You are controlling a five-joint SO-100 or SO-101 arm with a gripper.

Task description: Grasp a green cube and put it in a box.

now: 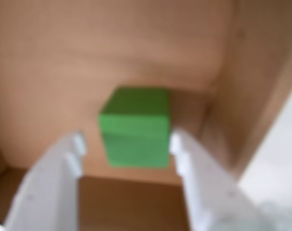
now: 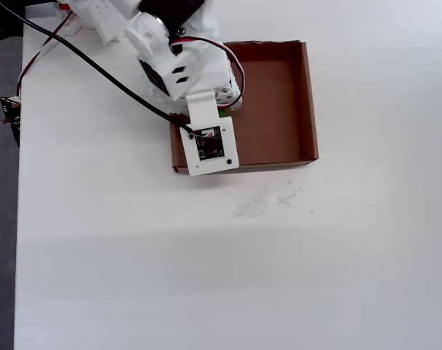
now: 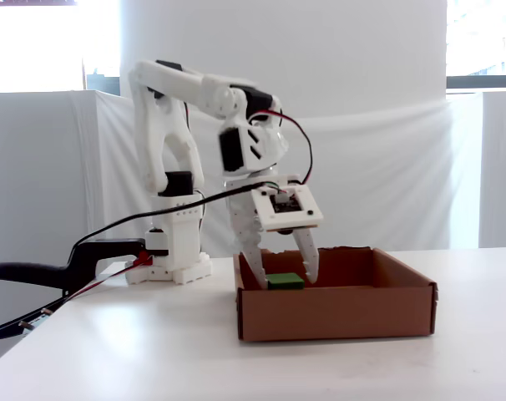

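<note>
The green cube [image 1: 135, 127] rests on the floor of the brown cardboard box [image 1: 88, 57], near its left wall in the overhead view. My white gripper [image 1: 127, 142] is open and straddles the cube. There is a gap at the left finger [image 1: 71, 154], and the right finger [image 1: 184, 154] is close against the cube's side. In the fixed view the gripper [image 3: 285, 279] reaches down into the box [image 3: 336, 313], with the cube [image 3: 284, 283] between the fingertips. In the overhead view the wrist hides all but a green sliver of the cube [image 2: 222, 113] inside the box [image 2: 309, 102].
The arm's base [image 3: 174, 251] stands behind and left of the box. Black and red cables [image 2: 75, 51] run across the white table [image 2: 206, 277] to the left edge. A black clamp [image 3: 69, 267] sits at the table's left edge. Faint scuff marks [image 2: 268, 200] lie beside the box.
</note>
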